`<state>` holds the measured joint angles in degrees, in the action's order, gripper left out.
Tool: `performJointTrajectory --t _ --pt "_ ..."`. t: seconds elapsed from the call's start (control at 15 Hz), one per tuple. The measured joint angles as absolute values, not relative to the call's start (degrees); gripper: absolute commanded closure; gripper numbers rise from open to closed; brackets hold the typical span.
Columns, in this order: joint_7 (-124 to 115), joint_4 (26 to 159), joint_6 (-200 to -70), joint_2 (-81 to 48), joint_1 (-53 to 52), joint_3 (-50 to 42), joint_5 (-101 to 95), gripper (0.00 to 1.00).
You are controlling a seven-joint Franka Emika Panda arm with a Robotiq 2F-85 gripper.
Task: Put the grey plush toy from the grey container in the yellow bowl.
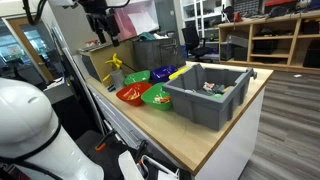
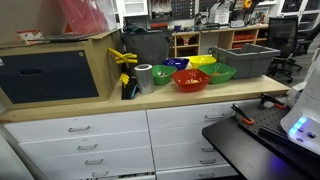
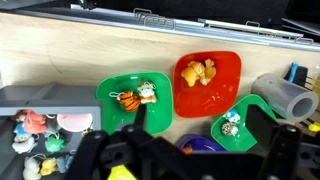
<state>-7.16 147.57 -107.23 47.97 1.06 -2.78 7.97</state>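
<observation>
The grey container (image 1: 212,103) stands at the table's end; it also shows in the other exterior view (image 2: 246,62) and at the left of the wrist view (image 3: 40,98). Several small toys (image 3: 35,135) lie in it; I cannot pick out the grey plush toy. The yellow bowl (image 1: 167,73) (image 2: 203,61) sits among the other bowls next to the container; only a sliver of it (image 3: 122,174) shows under my gripper. My gripper (image 3: 200,125) (image 1: 100,22) is open and empty, high above the bowls.
A red bowl (image 3: 207,80) holds an orange toy. A green bowl (image 3: 130,100) holds a tiger toy, another green bowl (image 3: 245,125) holds small toys, and a blue bowl (image 3: 200,146) sits below. A grey cylinder (image 3: 283,97) and yellow clamps (image 2: 126,62) stand beyond.
</observation>
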Motion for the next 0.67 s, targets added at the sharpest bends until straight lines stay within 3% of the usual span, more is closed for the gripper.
performJointTrajectory --t 0.4,0.67 --pt "-7.1 147.5 -107.3 47.9 1.1 -2.8 8.0 0.0" --pt "-7.1 146.1 -114.0 45.3 1.9 -3.1 8.2 0.0"
